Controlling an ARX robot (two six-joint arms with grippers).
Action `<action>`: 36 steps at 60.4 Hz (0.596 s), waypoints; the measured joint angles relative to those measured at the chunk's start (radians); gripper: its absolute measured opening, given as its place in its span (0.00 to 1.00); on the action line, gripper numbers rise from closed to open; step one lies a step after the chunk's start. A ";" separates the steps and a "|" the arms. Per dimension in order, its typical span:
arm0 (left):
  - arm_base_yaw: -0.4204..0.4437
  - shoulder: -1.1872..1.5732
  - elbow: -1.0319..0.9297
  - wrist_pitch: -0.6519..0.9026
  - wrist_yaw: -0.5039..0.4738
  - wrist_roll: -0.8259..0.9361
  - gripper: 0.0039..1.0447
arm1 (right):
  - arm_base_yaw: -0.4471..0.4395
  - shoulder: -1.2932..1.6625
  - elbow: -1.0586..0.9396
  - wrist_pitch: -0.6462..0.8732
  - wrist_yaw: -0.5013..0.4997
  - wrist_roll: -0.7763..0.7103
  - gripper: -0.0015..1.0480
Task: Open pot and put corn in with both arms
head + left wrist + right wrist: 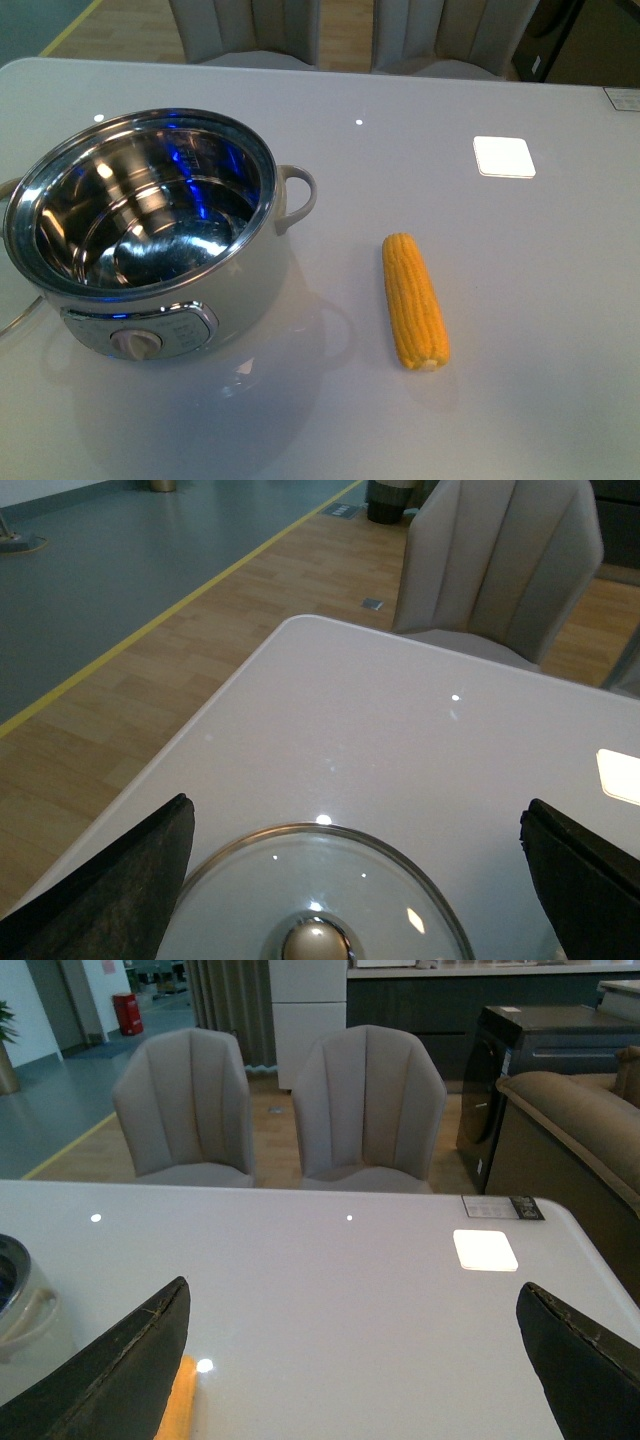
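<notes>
The pot stands open on the bench, its lid lying flat just left of it beneath the wide-spread left jaws, seemingly set aside; the corn lies apart to the pot's right, the right jaws wide nearby, likely for pickup.

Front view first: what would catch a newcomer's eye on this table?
The open pot on the left, its shiny steel bowl empty and glinting blue. To its right, apart from it, a yellow corn cob lies on the white table. The glass lid lies flat on the table, framed by the open left gripper.
</notes>
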 joint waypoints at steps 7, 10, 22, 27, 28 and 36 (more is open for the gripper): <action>-0.008 -0.190 -0.120 -0.064 0.033 -0.008 0.94 | 0.000 0.000 0.000 0.000 0.000 0.000 0.92; -0.016 -0.262 -0.163 -0.098 0.038 -0.008 0.94 | 0.000 0.000 0.000 0.000 0.000 0.000 0.92; -0.090 -0.522 -0.278 -0.242 0.034 -0.008 0.94 | 0.000 0.000 0.000 0.000 0.000 0.000 0.92; -0.130 -0.630 -0.296 -0.319 0.013 -0.010 0.94 | 0.000 0.000 0.000 0.000 0.000 0.000 0.92; -0.139 -0.653 -0.299 -0.338 0.007 -0.011 0.94 | 0.000 0.000 0.000 0.000 0.000 0.000 0.92; -0.215 -0.821 -0.317 -0.481 -0.033 -0.012 0.94 | 0.000 0.000 0.000 0.000 0.000 0.000 0.92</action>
